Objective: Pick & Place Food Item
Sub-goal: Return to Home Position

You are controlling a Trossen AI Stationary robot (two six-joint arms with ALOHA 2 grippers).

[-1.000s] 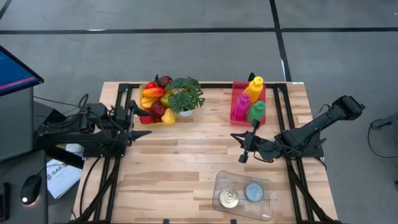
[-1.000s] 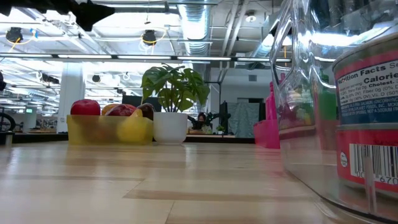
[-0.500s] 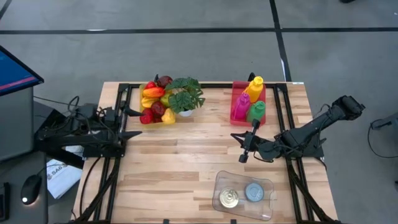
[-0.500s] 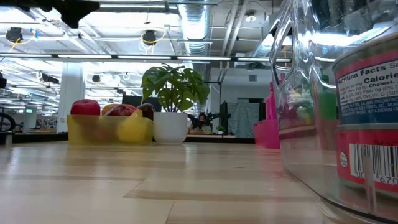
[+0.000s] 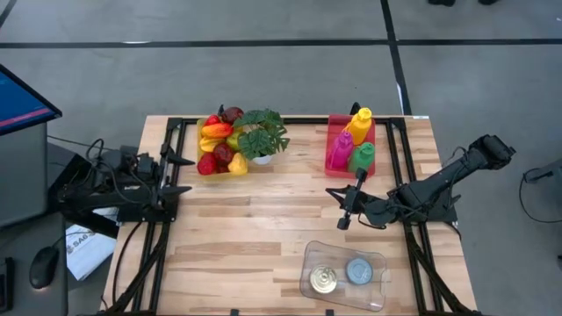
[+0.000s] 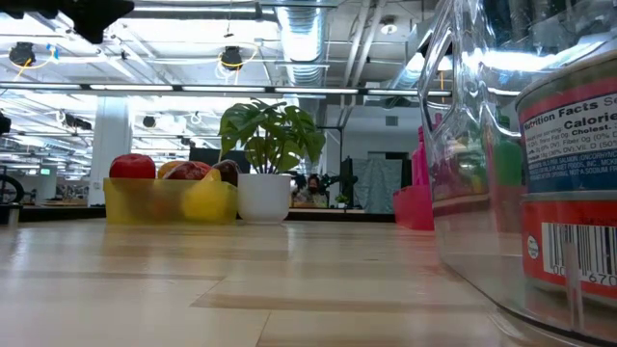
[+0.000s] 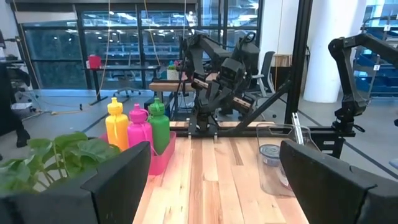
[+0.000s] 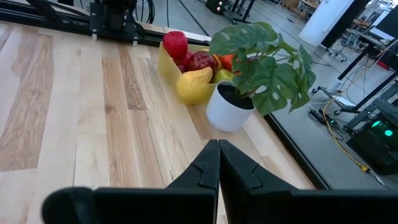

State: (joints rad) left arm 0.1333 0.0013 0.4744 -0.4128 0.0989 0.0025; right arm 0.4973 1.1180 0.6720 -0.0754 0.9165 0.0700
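A yellow bowl [image 5: 219,145] heaped with red, orange and yellow fruit stands at the far left of the table, next to a potted plant [image 5: 262,136]. My left gripper [image 5: 183,175] hovers open at the left edge, level, just near of the bowl, with nothing between its fingers [image 7: 118,180]. My right gripper [image 5: 338,197] hangs shut and empty over the table's middle right, pointing toward the bowl [image 8: 186,78]. A clear container [image 5: 345,275] with two cans rests near the front edge.
A pink bin [image 5: 351,145] holding yellow, pink and green bottles stands at the far right. The low view shows a can [image 6: 569,193] close up inside the clear wall [image 6: 463,145]. Black frame rails run along both table sides. Bare wood lies between the arms.
My left gripper has drawn back toward the table's left edge, away from the fruit bowl, staying open and level. Nothing on the table has moved.
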